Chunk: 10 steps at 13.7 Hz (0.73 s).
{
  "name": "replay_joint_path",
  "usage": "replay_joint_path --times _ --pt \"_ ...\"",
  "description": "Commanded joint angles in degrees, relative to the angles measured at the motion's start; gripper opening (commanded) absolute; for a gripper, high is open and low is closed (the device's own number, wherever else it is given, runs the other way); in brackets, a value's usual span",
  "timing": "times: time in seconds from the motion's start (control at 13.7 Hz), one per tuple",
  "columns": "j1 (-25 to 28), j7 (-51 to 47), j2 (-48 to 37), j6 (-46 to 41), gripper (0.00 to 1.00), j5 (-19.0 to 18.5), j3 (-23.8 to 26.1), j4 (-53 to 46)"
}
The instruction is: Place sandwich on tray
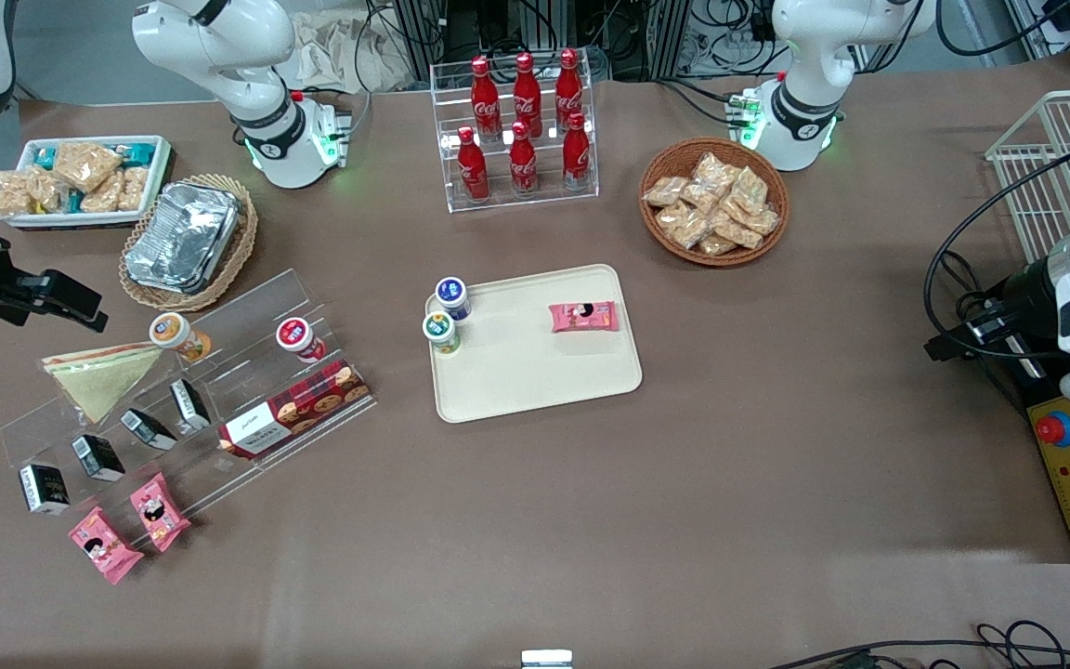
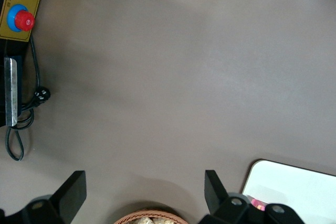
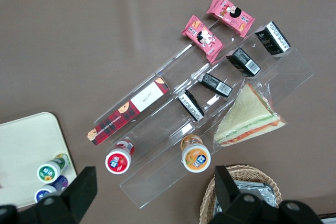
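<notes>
Two fingers of the right arm's gripper stand spread wide apart with nothing between them, hovering above the clear stepped display rack at the working arm's end of the table. The sandwich lies on the top step of that rack, flat, its red and green filling edge turned away from the front camera, beside an orange-lidded cup lying on the same step. The gripper is well above the sandwich and not touching it. Black cartons sit on the middle step, and a long red plaid box on the lowest. The tray rests near the table's middle, well apart from the rack, carrying two small capped cups at one corner and a pink snack packet.
</notes>
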<state>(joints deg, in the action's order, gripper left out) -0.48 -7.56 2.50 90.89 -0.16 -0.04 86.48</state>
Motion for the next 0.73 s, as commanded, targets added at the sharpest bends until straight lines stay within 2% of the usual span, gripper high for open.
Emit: replay_joint_path --times 0.0,0.22,0.37,0.66 --pt "0.0 -0.5 0.5 1.0 1.0 1.1 -0.1 -0.3" --pt "-0.6 -0.6 0.9 1.2 1.0 1.5 -0.2 -0.3" --pt "-1.4 -0.4 1.5 1.7 1.0 4.1 -2.1 -0.2" --pt "-2.0 -0.5 1.7 2.0 1.0 3.5 -5.3 0.3"
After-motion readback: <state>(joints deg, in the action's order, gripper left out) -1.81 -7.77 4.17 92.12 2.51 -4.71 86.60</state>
